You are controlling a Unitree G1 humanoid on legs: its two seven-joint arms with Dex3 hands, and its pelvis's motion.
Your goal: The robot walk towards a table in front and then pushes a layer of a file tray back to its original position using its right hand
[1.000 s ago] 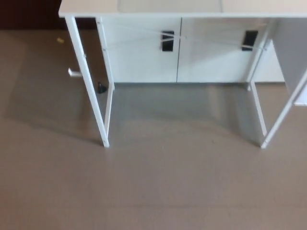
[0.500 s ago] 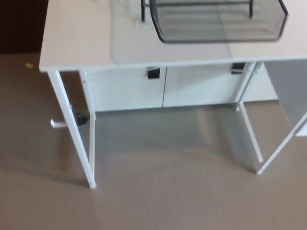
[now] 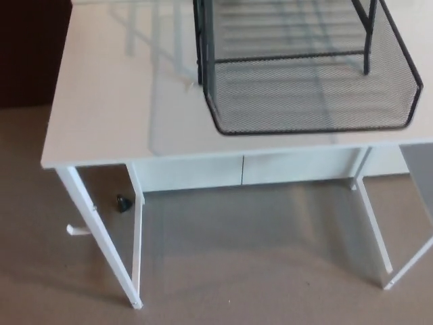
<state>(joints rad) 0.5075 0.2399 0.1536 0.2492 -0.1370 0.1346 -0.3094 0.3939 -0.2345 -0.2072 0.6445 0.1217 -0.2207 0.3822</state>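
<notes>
A black wire-mesh file tray [image 3: 304, 68] stands on a white table [image 3: 122, 101], toward its right half. Its lowest layer [image 3: 311, 101] juts out toward the table's front edge, ahead of the black uprights of the frame [image 3: 203, 40]. The upper part of the tray is cut off by the top of the picture. Neither of my hands shows in the head view.
The table has thin white legs [image 3: 101, 237] and a glossy top. Behind it stands a white cabinet [image 3: 243, 169]. A small black object [image 3: 123, 203] and a white piece [image 3: 78, 230] lie on the brown floor by the left leg. A dark wall panel [image 3: 30, 47] is at the left.
The whole picture has shifted: the camera has come closer and looks higher, so the table top and the mesh tray now fill the upper picture. Nothing on the table has visibly moved.
</notes>
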